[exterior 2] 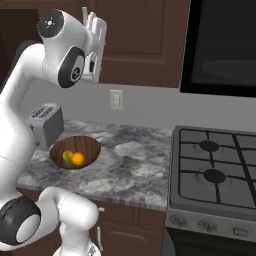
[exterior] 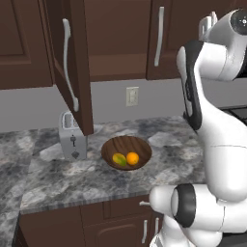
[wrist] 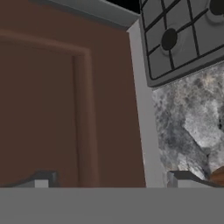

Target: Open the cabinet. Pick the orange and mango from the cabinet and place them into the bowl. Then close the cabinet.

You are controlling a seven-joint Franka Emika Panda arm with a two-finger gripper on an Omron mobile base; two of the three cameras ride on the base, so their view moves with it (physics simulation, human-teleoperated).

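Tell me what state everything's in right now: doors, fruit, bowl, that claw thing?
cabinet: left door swung open, right door shut.
orange: lying in the bowl.
mango: in the bowl, beside the orange.
bowl: upright on the counter, holding both fruits.
toaster: standing on the counter, slots empty.
gripper: open, holding nothing, raised near the cabinet.

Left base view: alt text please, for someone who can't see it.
A wooden bowl on a granite counter holds the mango and orange, beside a toaster. Above, the cabinet has its left door swung open; the white arm rises at right.
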